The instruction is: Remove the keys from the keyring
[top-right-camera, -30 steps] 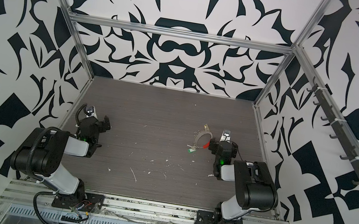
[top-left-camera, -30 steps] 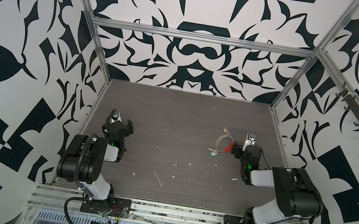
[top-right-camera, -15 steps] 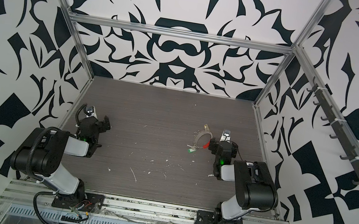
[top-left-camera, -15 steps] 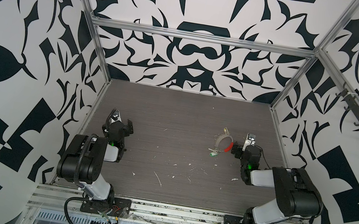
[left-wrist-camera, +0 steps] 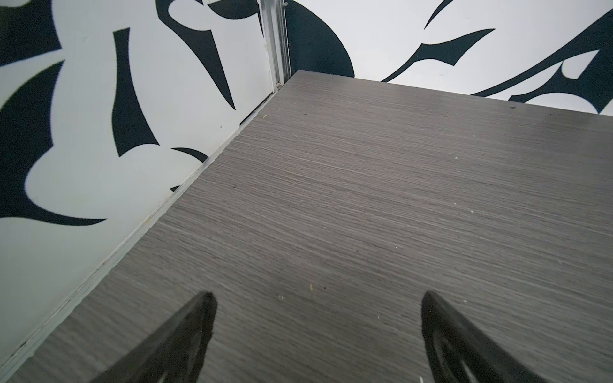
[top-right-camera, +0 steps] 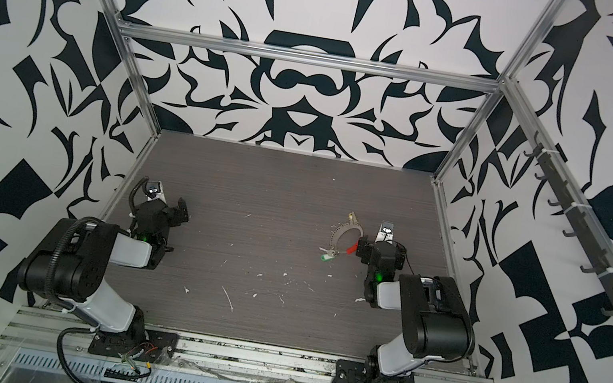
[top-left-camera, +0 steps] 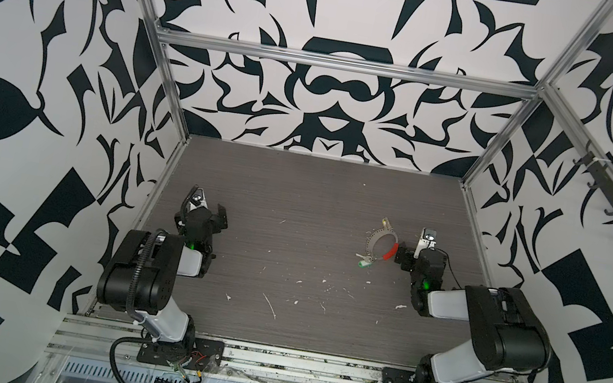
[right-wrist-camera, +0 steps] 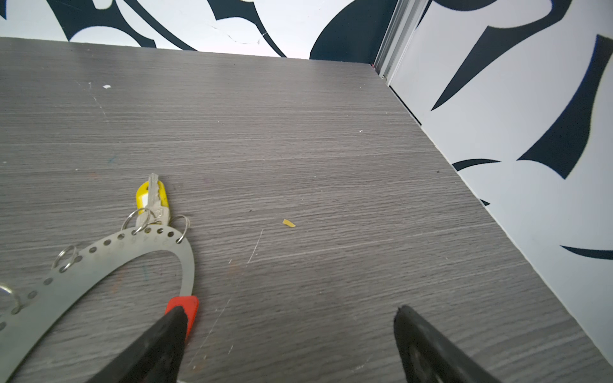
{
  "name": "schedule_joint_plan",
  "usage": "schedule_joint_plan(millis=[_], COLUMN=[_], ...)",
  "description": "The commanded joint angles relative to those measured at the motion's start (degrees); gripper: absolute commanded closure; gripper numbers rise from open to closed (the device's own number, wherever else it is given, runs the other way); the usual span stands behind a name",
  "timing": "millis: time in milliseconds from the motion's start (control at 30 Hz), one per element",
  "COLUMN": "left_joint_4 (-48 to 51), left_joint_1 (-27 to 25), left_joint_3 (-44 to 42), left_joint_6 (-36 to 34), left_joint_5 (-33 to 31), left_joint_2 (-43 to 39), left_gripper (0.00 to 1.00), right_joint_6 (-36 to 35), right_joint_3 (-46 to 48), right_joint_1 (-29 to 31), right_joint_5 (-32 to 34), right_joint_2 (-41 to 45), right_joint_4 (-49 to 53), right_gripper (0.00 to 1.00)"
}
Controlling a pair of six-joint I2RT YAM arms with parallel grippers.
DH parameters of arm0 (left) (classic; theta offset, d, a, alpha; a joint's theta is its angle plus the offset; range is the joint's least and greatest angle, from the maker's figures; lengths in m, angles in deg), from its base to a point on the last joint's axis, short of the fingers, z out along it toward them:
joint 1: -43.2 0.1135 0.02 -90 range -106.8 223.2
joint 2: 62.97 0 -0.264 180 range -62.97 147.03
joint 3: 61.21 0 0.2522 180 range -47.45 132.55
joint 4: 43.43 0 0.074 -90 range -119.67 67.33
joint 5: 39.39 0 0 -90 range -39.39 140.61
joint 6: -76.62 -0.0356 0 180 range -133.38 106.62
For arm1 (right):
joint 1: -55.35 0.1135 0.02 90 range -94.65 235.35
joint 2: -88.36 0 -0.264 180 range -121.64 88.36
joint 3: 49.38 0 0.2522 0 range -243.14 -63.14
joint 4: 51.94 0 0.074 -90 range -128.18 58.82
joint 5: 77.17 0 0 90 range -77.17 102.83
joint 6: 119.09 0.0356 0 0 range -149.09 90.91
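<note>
The keyring (top-left-camera: 374, 239), a flat grey metal crescent pierced with holes, lies flat on the worktop (top-left-camera: 317, 190). From the keyring, bare worktop runs wide to the back wall (top-left-camera: 329, 120). It runs wider still across to the left arm (top-left-camera: 157, 264). The right wall (top-left-camera: 506, 243) is the edge nearest the keyring, with the right arm (top-left-camera: 484, 327) filling the strip between them. White flecks (top-left-camera: 270, 306) dot the surface between the keyring and the front rail (top-left-camera: 301, 362).

A yellow key (right-wrist-camera: 152, 198) hangs from a small ring on the keyring's far side, pointing toward the back wall. A green key (top-left-camera: 362, 264) lies at the keyring's near end. The red sleeve (right-wrist-camera: 189, 308) caps the end of the keyring that faces the right arm.

Both arms sit folded low, elbows toward the front rail and wrists aimed at the back wall. The right fingers (right-wrist-camera: 159, 341) are spread wide and empty. One tip lies over the red sleeve, but whether it touches cannot be told. The keyring lies outside the gap between them. The left fingers (left-wrist-camera: 185, 331), well apart from the keyring and close along the left wall (left-wrist-camera: 83, 149), are also spread wide, with only bare worktop between them.
</note>
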State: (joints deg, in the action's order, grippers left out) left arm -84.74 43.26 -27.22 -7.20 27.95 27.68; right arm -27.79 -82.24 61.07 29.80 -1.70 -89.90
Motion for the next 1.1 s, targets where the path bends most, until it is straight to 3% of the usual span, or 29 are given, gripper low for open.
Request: schedule_joint_plan(millis=[0, 533, 700, 867, 1000, 1067], left_joint_4=[-1.4, -2.3, 0.2, 14.6, 22.6, 22.7], left_joint_1=[0.3, 0.2, 0.2, 0.2, 0.2, 0.2], left_joint_3=[-0.1, -0.4, -0.6, 4.0, 7.8, 8.5], left_joint_6=[0.5, 0.5, 0.3, 2.6, 4.3, 6.0], left_joint_5=[0.3, 0.0, -0.4, -4.8, -6.5, -6.6], left_joint_2=[-0.7, -0.9, -4.8, -11.2, -15.7, -17.2], left_gripper=[0.01, 0.01, 0.01, 0.01, 0.01, 0.01], right_joint_6=[0.3, 0.6, 1.4, 6.3, 15.0, 23.9], right_joint_3=[-0.5, -0.7, -6.1, -10.8, -17.6, -21.4], right_joint_1=[0.3, 0.3, 0.2, 0.3, 0.2, 0.1], right_joint_5=[0.6, 1.1, 3.3, 7.7, 12.7, 12.2], right_joint_2=[1.1, 2.7, 10.8, 15.1, 15.5, 15.5], right_joint_4=[-2.0, -1.0, 15.8, 26.5, 36.0, 43.1], right_gripper=[0.00, 0.00, 0.00, 0.00, 0.00, 0.00])
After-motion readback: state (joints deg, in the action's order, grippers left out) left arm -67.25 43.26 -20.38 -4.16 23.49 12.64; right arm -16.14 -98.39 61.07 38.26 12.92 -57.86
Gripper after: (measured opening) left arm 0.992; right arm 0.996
